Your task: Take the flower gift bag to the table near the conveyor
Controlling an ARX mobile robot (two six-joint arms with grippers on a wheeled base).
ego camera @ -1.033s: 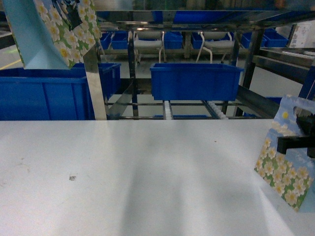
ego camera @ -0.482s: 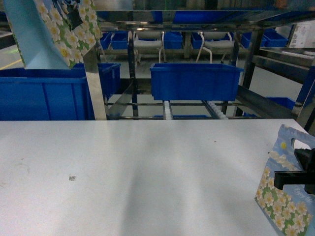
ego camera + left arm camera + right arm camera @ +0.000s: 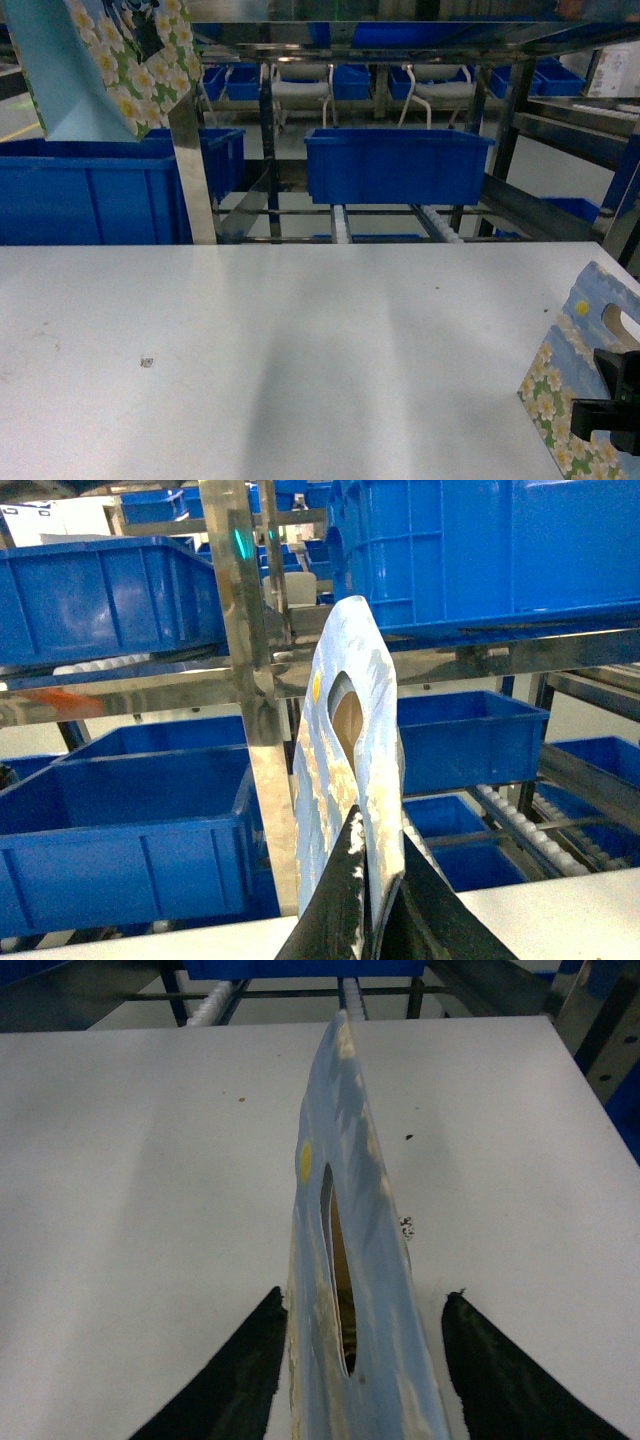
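Rightward, flower gift bag (image 3: 575, 395) at table (image 3: 300, 360) edge, right fingers (image 3: 250, 1380) released, left fingers (image 3: 340, 910) clenching another bag (image 3: 345, 750).

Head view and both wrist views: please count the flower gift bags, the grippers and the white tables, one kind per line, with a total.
Flower gift bags: 2, one held up at the left, one low at the right
Grippers: 2, left gripper and right gripper
White table: 1
Total: 5
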